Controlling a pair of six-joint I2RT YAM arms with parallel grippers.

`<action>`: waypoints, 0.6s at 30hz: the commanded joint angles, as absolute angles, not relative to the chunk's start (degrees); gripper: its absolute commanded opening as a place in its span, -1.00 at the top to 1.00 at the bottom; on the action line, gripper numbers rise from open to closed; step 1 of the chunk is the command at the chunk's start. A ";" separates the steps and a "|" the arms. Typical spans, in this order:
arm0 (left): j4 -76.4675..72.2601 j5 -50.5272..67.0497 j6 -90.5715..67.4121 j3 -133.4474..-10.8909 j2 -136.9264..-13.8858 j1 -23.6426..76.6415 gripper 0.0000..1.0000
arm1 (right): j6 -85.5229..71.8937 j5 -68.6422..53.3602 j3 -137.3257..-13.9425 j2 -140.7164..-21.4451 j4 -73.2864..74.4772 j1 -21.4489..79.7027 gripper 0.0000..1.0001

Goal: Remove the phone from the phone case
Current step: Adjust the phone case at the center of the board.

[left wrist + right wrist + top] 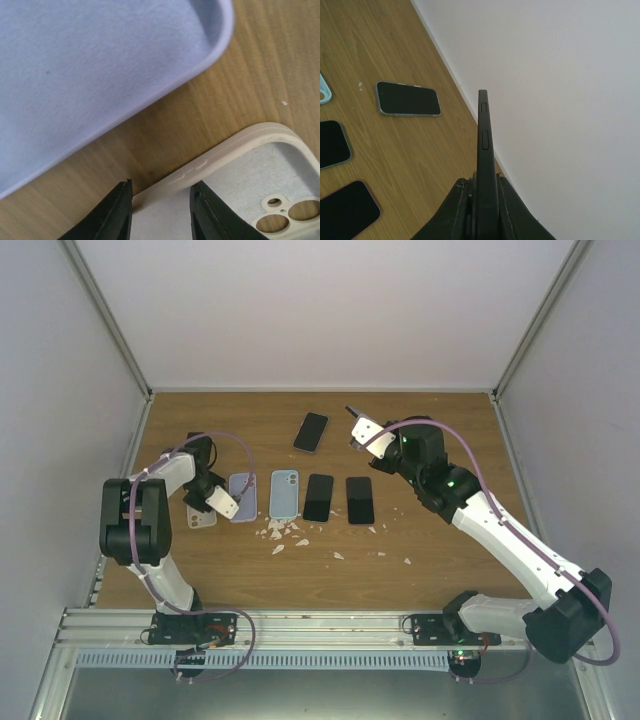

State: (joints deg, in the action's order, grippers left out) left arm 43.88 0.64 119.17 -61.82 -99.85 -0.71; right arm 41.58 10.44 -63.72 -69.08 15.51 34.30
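An empty beige phone case [250, 172] lies inside-up on the wood, its camera cutout [285, 212] showing. My left gripper [161, 192] straddles its long rim, one fingertip against the outer side and the other inside the case, closing onto the rim. The top view shows this gripper [212, 505] at the table's left, over that case [200, 519]. My right gripper [485, 187] is raised near the back wall and shut on a black phone [484, 135], held edge-on with its side buttons showing. Whether a case is on it I cannot tell.
An empty lilac case [75, 75] lies beside the beige one. In a row sit the lilac case [242, 497], a light blue case [284, 494] and two dark phones [318, 498] [360, 500]. Another phone [311, 431] lies behind. White scraps [285, 532] litter the front.
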 commanded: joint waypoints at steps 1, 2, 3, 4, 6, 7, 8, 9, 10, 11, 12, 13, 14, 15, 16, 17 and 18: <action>40.63 -4.58 145.63 -60.82 -102.73 -0.49 0.36 | 41.22 11.55 -63.62 -67.80 12.92 33.62 0.99; 40.28 -4.93 145.23 -61.16 -103.13 -0.52 0.40 | 41.15 11.56 -63.51 -67.70 12.90 33.58 0.99; 40.19 -4.93 144.70 -61.62 -103.61 -0.47 0.45 | 41.14 11.53 -63.46 -67.61 12.86 33.50 0.99; 40.36 -4.80 143.89 -62.18 -104.02 -0.47 0.51 | 41.06 11.57 -63.38 -67.59 12.84 33.49 0.99; 41.33 -4.66 141.50 -63.61 -105.04 -0.45 0.66 | 40.97 11.60 -63.37 -67.42 12.83 33.49 0.99; 41.59 -4.78 139.65 -64.29 -105.56 -0.51 0.78 | 40.96 11.76 -63.37 -67.34 12.75 33.45 0.99; 42.12 -5.10 136.83 -64.90 -106.04 -0.47 0.89 | 40.96 11.82 -63.29 -67.25 12.67 33.43 0.99; 43.10 -5.15 134.50 -65.90 -106.59 -0.47 0.98 | 40.96 12.01 -63.21 -67.05 12.61 33.30 0.99; 44.31 -4.65 131.70 -67.06 -106.95 -0.49 1.00 | 40.96 12.06 -63.07 -66.87 12.56 33.27 0.99; 45.42 -4.32 129.52 -68.08 -107.22 -0.79 1.00 | 41.03 12.07 -62.91 -66.67 12.55 33.25 0.99; 46.23 -3.92 127.35 -68.87 -107.15 -1.36 1.00 | 40.99 12.04 -62.74 -66.48 12.54 33.16 0.99; 46.23 -2.98 124.95 -69.33 -106.69 -1.83 1.00 | 40.96 12.12 -62.57 -66.32 12.48 33.14 0.99; 46.23 -1.98 122.63 -69.87 -106.10 -2.48 1.00 | 40.89 12.08 -62.38 -66.15 12.48 33.06 0.99; 46.64 -0.72 119.74 -70.83 -105.49 -3.11 1.00 | 40.87 12.02 -62.21 -65.97 12.44 33.10 0.99; 48.03 0.62 117.04 -72.26 -105.44 -4.26 1.00 | 40.80 12.04 -62.09 -65.83 12.35 33.05 0.99; 50.03 2.19 114.18 -74.37 -105.60 -5.29 1.00 | 40.72 11.90 -61.98 -65.61 12.30 33.05 0.99; 51.85 3.35 111.12 -76.46 -105.95 -6.31 1.00 | 40.70 11.85 -61.90 -65.51 12.29 33.05 0.99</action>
